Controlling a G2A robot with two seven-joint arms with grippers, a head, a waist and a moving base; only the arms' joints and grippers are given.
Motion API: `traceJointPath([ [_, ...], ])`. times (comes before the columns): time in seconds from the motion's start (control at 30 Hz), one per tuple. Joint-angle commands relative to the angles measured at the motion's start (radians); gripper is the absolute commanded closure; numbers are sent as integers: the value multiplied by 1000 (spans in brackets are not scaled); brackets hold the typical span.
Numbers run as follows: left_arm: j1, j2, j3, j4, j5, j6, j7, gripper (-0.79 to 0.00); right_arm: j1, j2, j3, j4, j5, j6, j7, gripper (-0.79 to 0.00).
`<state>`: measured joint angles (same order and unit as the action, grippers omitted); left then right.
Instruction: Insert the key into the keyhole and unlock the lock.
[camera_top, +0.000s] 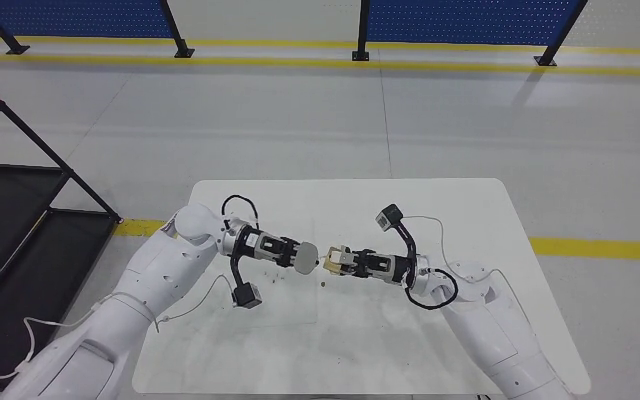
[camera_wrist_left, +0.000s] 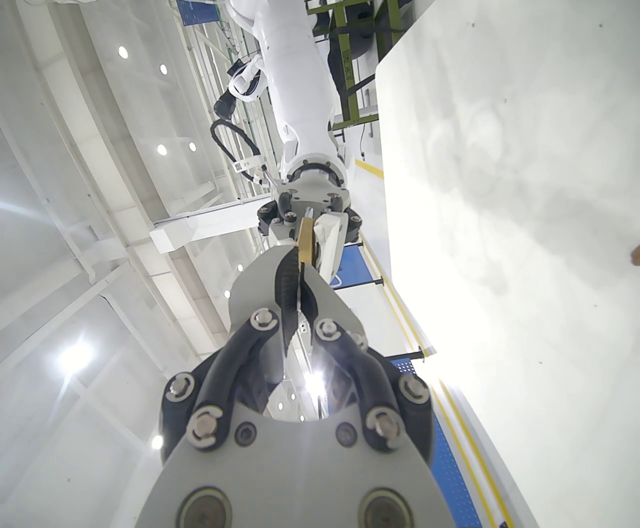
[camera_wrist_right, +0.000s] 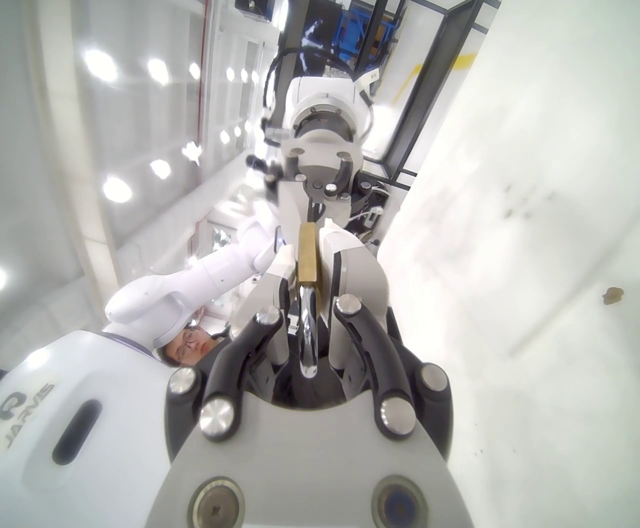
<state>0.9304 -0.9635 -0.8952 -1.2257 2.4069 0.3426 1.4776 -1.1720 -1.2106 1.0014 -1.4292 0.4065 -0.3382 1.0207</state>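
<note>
My right gripper (camera_wrist_right: 307, 246) is shut on a brass padlock (camera_wrist_right: 306, 262), whose silver shackle (camera_wrist_right: 307, 330) points back toward the wrist. Above the middle of the white table (camera_top: 480, 210) it faces my left gripper (camera_top: 312, 258) tip to tip. The left gripper (camera_wrist_left: 299, 267) is shut on a thin key (camera_wrist_left: 300, 300), seen edge-on between its black pads. The key's front end meets the padlock's (camera_wrist_left: 306, 242) end face. How far the key sits inside the keyhole is hidden. In the top view the padlock (camera_top: 337, 259) shows as a small brass block in the right gripper (camera_top: 331, 261).
A small brown scrap (camera_top: 324, 284) lies on the table just below the two grippers. A black metal frame (camera_top: 40, 190) stands off the table's left side. Blue barriers (camera_top: 460, 20) line the floor behind.
</note>
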Motion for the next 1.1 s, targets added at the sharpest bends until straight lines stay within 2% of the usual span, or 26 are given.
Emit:
traceJointPath([
  [0.0,-1,2,2,-2,2,-3,3,0,3,1,0,-1,-5,3,6,0],
  [0.33,-2,9,15,-18,7,-17,17,0,11,5,1,-11,-16,17,31,0],
  [0.73,-9,21,20,-20,3,-19,19,0,49,11,-1,-12,-25,49,117,0],
  [1.07,-27,44,5,-53,6,-58,58,0,121,24,14,-22,-34,143,245,0],
])
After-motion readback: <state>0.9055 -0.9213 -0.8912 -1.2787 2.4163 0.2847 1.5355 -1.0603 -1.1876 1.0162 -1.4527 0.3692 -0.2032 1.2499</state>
